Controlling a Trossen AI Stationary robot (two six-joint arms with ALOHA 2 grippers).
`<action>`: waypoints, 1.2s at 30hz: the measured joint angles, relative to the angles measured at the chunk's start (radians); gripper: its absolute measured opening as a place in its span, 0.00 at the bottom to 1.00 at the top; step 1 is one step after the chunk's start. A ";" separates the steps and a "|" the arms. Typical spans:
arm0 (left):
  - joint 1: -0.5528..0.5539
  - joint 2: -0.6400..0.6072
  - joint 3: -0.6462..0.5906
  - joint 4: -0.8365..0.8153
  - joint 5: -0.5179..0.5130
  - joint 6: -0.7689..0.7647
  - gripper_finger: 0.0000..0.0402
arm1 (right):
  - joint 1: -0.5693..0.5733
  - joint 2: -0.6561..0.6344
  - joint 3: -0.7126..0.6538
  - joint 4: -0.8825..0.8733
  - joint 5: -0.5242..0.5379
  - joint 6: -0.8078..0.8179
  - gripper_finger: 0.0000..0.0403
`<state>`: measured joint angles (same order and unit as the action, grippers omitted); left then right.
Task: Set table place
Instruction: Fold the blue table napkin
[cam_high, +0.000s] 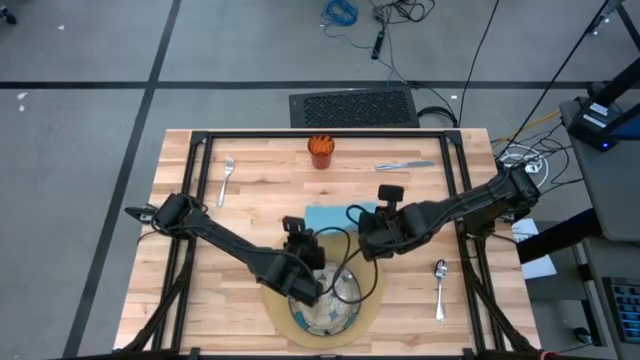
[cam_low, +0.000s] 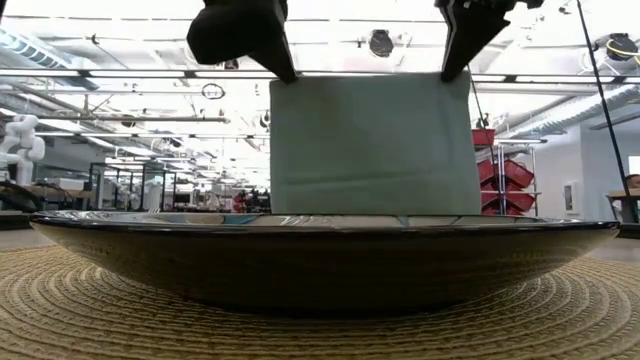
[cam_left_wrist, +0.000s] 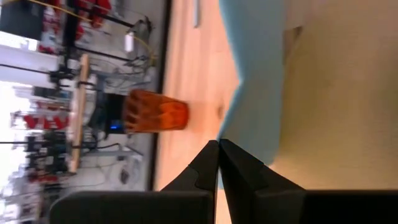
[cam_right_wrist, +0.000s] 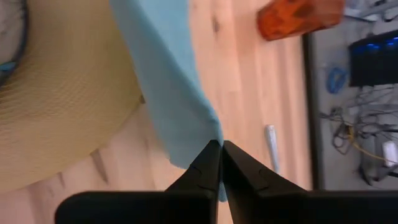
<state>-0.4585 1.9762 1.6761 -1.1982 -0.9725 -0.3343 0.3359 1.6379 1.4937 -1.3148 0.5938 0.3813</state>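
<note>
A teal cloth napkin (cam_low: 375, 145) hangs as a flat sheet between my two grippers, beyond the dish. My left gripper (cam_low: 283, 70) is shut on its upper left corner and my right gripper (cam_low: 452, 68) on its upper right corner. From above, the napkin (cam_high: 340, 215) shows between the left gripper (cam_high: 312, 233) and the right gripper (cam_high: 362, 226), just beyond the mat. The blue-green patterned dish (cam_high: 325, 312) sits on the round tan mat (cam_high: 275, 305) at the table's near edge. The dish rim (cam_low: 320, 225) hides the napkin's lower edge. My left gripper pinches the napkin's upper left corner (cam_left_wrist: 229, 132) between its two shut fingers, slanting down from the near left. The cloth hangs below the fingers, its top edge drawn straight toward the other gripper. My right gripper pinches the upper right corner (cam_right_wrist: 213, 132) between its two shut fingers, slanting down from the right. The napkin hangs below it, upright and flat; whether its lower edge touches the table is hidden.
An orange cup (cam_high: 320, 150) stands at the far middle of the wooden table (cam_high: 260, 160). A fork (cam_high: 227, 180) lies at the far left, a knife (cam_high: 405, 165) at the far right and a spoon (cam_high: 440, 290) at the near right.
</note>
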 joint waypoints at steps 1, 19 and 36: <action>0.001 0.000 0.010 -0.024 -0.014 -0.001 0.00 | 0.000 0.000 0.013 -0.017 0.013 0.001 0.00; 0.013 -0.001 0.301 -0.265 -0.150 0.035 0.00 | 0.005 0.000 0.305 -0.225 0.110 -0.001 0.00; 0.137 0.000 0.120 -0.203 -0.083 0.001 0.00 | -0.165 0.001 0.060 -0.087 0.012 -0.084 0.00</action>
<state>-0.3219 1.9765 1.7958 -1.4017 -1.0554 -0.3334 0.1709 1.6386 1.5534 -1.4014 0.6055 0.2974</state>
